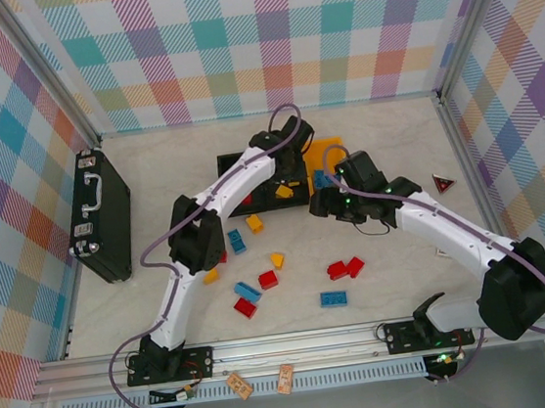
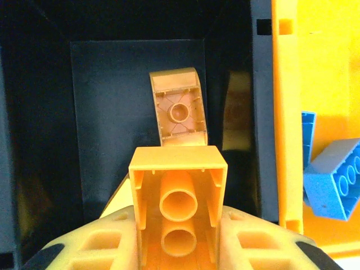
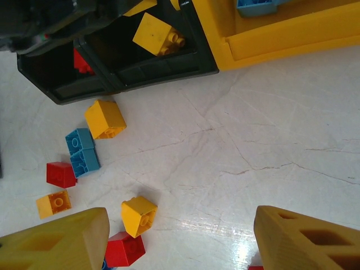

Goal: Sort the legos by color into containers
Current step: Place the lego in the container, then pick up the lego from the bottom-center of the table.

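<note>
We judged the main risk a misdrop. The yellow brick (image 2: pixel 179 194) hung over the middle black bin (image 2: pixel 95 112), near the wall it shared with the orange-yellow bin (image 2: pixel 287 112) holding blue bricks (image 2: pixel 336 179), so a skewed release could bounce it across. Our left gripper (image 2: pixel 179 242) was clamped on that brick. The right gripper (image 3: pixel 180 236) stood apart, holding nothing, above loose legos (image 3: pixel 139 215).

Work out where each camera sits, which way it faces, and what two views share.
Top view: above and behind the bases, looking down on the table; left arm and right arm show.
Left wrist: looks down into a black bin; its jaws, shut on a yellow brick, show.
Right wrist: looks down at loose bricks; its open jaws show.
Shared: both wrist views show the yellow bin.
</note>
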`<act>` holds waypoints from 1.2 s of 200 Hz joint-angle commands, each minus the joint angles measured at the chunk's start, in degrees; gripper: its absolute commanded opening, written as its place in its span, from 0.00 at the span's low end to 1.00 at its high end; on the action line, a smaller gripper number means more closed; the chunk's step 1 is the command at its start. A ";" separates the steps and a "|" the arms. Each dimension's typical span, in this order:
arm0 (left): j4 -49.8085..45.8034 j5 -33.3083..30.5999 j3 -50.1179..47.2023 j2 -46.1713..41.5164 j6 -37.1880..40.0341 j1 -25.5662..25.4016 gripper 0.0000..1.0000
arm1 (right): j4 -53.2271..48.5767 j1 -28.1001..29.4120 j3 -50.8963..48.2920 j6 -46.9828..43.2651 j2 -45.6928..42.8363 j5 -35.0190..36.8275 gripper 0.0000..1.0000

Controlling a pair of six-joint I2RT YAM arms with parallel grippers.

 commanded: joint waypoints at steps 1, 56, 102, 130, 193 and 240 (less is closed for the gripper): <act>-4.07 -0.66 3.91 1.93 1.25 1.02 0.29 | -0.10 -0.54 -0.35 -0.85 -1.41 -0.50 0.69; -4.52 0.08 5.44 2.59 1.12 1.26 0.47 | -0.75 -0.82 -0.72 -0.95 -2.88 -0.49 0.69; -4.74 0.08 3.86 -1.86 1.37 0.55 0.47 | -0.63 -0.82 -1.74 -0.96 -3.90 -0.67 0.69; -1.79 0.78 -3.59 -8.43 1.63 -0.68 0.48 | -1.15 -0.83 -2.89 -1.28 -5.42 -0.32 0.69; 7.40 4.35 -26.89 -25.60 2.06 -2.68 0.49 | -5.09 -0.90 -6.00 -2.67 -8.33 0.09 0.69; 14.35 8.69 -44.30 -37.88 1.82 -3.56 0.50 | -12.85 -0.73 -8.33 -1.80 -9.48 3.40 0.69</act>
